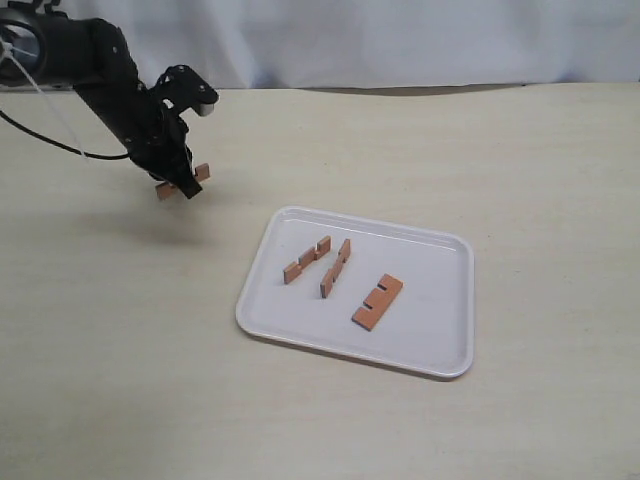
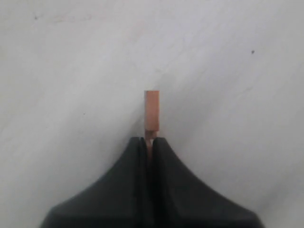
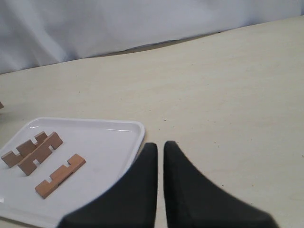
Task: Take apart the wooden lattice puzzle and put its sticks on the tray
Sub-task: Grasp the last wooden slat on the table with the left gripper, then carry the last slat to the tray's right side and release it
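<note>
Well left of the tray (image 1: 420,290), the left tool (image 1: 183,186) pinches the fourth stick (image 1: 203,172) crosswise, at mid-length.

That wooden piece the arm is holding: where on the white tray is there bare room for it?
Most bare room is on the tray between the flat-lying stick and the right rim. A smaller patch sits at the near left corner. It is crowded around the left stick and middle stick, which lie close together.
</note>
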You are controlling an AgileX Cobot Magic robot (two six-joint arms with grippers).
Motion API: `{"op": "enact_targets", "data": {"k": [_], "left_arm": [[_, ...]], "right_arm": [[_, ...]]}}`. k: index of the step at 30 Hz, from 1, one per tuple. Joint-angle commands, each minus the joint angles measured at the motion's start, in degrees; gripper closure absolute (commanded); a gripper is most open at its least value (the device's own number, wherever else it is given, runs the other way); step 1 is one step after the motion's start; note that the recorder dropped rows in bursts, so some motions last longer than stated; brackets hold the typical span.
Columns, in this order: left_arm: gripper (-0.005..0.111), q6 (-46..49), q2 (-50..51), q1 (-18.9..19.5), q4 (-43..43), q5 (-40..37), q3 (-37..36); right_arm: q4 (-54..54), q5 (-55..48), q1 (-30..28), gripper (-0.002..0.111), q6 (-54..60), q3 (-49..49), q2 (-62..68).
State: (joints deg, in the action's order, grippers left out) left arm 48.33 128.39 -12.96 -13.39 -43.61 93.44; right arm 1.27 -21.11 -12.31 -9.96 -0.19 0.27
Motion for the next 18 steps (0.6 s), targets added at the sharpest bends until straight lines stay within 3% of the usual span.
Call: {"op": "enact_targets", "data": {"k": [1,9,12,18], "left_arm": [[0.107,-4.02,-4.75,-2.02,-2.12,-2.82,0.00],[0.107,-16.61,-9.43,-10.46,-2.23,-8.07,0.00],[0.107,-23.08,-9.28,-16.85,-2.23,-8.10,0.00],[0.107,-23.18,-8.40,-27.67,-2.23,-1.40,0.00]], "right_arm": [[-0.48,0.22,-0.17,0.104,0.27,0.19,-0.27],[-0.48,0.22,-0.17,0.104,0.27,0.19,-0.27],[-0.48,0.22,-0.17,0.104,0.27,0.19,-0.27],[-0.48,0.22,-0.17,0.104,0.27,0.19,-0.27]]}}
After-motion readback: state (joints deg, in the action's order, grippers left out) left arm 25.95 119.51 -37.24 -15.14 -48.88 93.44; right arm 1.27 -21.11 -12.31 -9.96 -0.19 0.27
